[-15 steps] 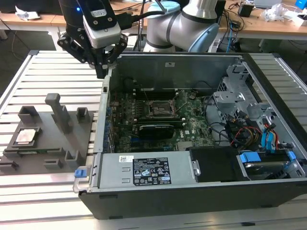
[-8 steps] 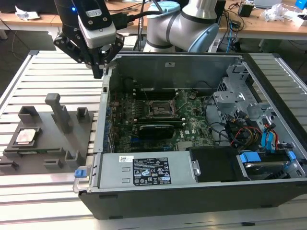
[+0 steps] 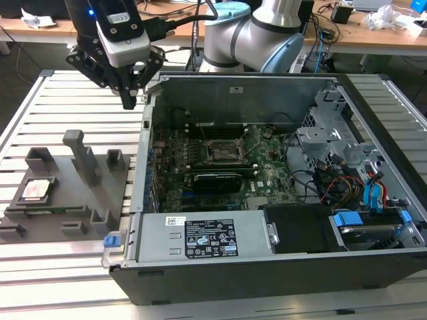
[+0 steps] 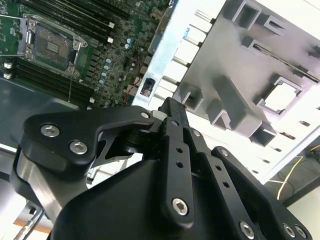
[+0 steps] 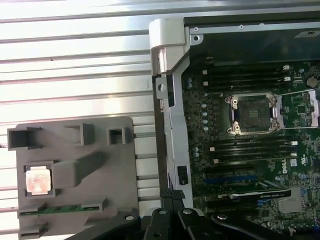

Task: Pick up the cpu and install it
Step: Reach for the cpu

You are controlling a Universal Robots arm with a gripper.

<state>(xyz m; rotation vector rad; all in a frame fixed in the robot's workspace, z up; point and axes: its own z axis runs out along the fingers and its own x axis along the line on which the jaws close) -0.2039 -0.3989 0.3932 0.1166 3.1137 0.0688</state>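
cpu (image 5: 38,180) seated in grey fixture (image 5: 75,200); open case (image 5: 170,75) beside it, socket (image 5: 252,114) empty.

From my station: cpu (image 3: 38,190) seated on fixture (image 3: 63,198) (exterior view's left); case (image 3: 233,100) beside it, socket (image 3: 223,152) inside; gripper (image 3: 129,101) above, between them.

Table (image 3: 30,110): ribbed aluminium slats, silver-grey, brightly lit with pale glare along the ridges. Behind it, light-brown wooden desks (image 3: 380,39) carrying loose cables (image 3: 325,33) and crumpled white paper (image 3: 385,16). Floor (image 3: 30,59) between table and desks: dark grey.
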